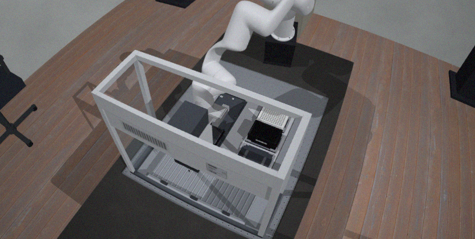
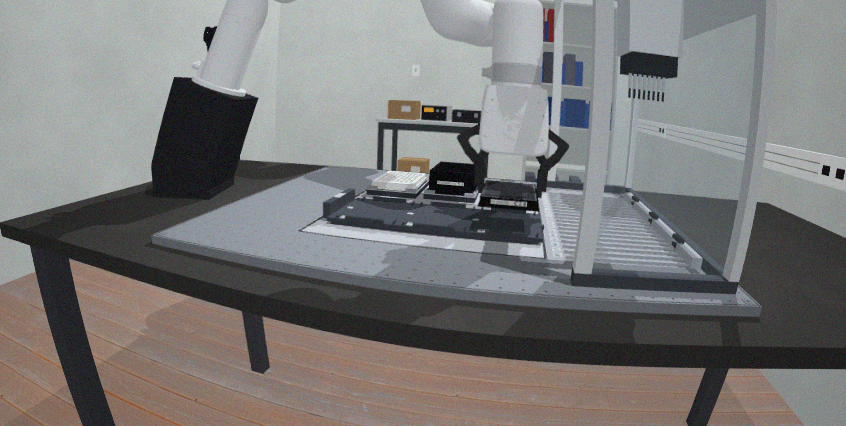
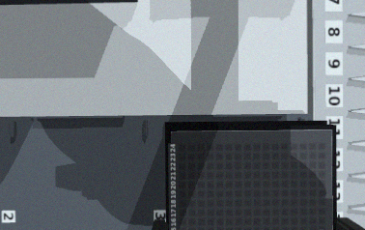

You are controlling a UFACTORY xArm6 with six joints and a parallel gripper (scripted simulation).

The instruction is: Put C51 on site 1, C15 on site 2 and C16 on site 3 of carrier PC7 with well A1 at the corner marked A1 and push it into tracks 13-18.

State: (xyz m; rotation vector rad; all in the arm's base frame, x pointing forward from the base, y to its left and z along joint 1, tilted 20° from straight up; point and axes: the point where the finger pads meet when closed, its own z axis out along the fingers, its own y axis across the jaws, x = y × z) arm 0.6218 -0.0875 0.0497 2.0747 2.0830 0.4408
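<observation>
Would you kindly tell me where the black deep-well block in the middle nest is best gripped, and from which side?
Probably from straight above, clamping two opposite side walls near the top. The deep-well block sits upright in its nest, taller than the white plate beside it, so its upper walls stand free.
</observation>
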